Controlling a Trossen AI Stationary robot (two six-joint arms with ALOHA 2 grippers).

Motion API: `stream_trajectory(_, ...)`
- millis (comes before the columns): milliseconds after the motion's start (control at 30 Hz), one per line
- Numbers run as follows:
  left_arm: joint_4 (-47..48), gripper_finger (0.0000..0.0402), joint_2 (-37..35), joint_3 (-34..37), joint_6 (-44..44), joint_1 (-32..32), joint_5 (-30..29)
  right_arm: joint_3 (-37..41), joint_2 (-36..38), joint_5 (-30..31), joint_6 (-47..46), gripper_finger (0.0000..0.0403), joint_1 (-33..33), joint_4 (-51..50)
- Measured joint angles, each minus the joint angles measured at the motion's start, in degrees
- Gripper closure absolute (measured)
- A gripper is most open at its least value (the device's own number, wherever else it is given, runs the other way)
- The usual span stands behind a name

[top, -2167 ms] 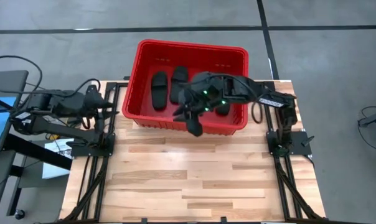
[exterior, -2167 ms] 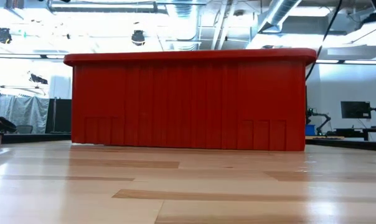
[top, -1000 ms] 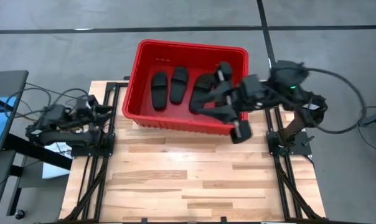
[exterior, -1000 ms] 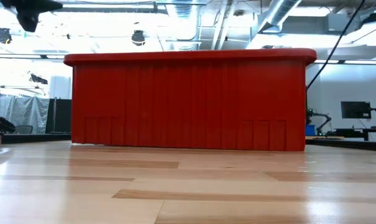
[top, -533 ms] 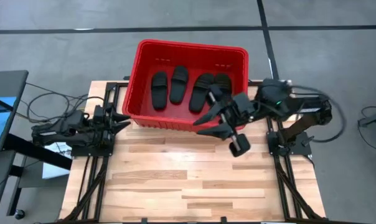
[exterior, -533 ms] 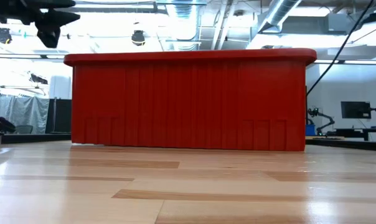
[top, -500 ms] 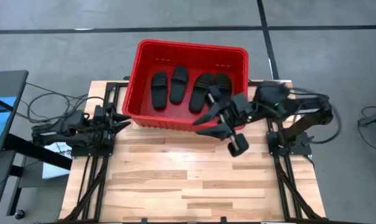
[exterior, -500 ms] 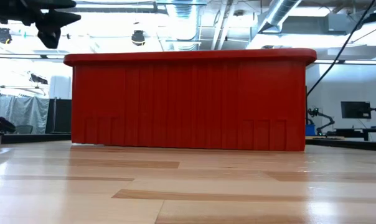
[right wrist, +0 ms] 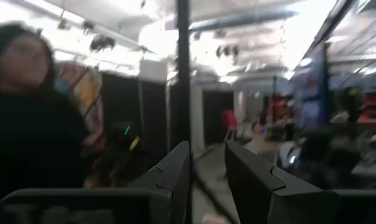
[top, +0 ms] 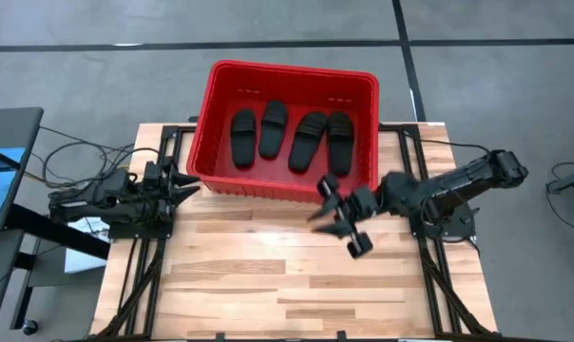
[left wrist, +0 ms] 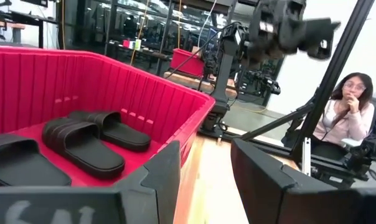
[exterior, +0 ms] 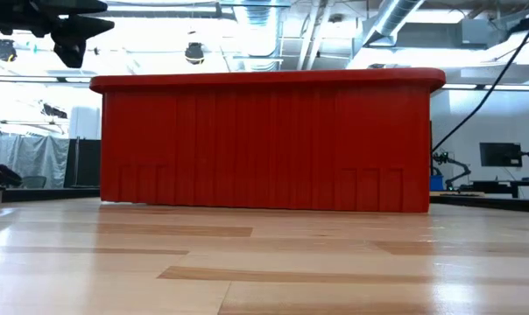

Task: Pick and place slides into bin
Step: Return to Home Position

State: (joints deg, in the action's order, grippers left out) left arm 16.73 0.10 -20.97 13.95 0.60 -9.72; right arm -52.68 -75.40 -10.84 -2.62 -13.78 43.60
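Observation:
The red bin (top: pixel 268 186) stands at the table's far middle; its near wall fills the low view (exterior: pixel 264 140). Four black slides lie flat on its floor side by side: two on the left (top: pixel 242 136) (top: pixel 273 128), two on the right (top: pixel 309 141) (top: pixel 339 142). Three also show in the left wrist view (left wrist: pixel 82 146). My right gripper (top: pixel 323 204) is open and empty just in front of the bin's near wall, right of middle. My left gripper (top: pixel 180 180) is open and empty beside the bin's near left corner; it also shows in the low view (exterior: pixel 67 26).
Bare wooden tabletop (top: pixel 287 275) stretches from the bin to the near edge. Black frame rails (top: pixel 149 256) run along both sides of the table. A person (left wrist: pixel 347 106) sits beyond the table's right side; a person (right wrist: pixel 26 112) also shows in the blurred right wrist view.
My right gripper has drawn back from over the bin's near right corner toward the table's near edge to in front of the bin's wall, staying open and empty. My left gripper has reached out toward the bin's near left corner and then stopped. The slides have stayed put.

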Motion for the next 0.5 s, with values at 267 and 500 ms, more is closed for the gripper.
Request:
stream_trajectory(267,-0.70,0.0269,0.04,1.84,-2.64,0.00,2.37,7.54,0.60,0.40,-1.11,0.0308,-0.92,0.33)
stream_trajectory(500,-10.25,0.0269,-0.06,8.99,0.96,0.26,7.20,13.90,0.58,0.04,-1.22,0.0308,1.39,2.87)
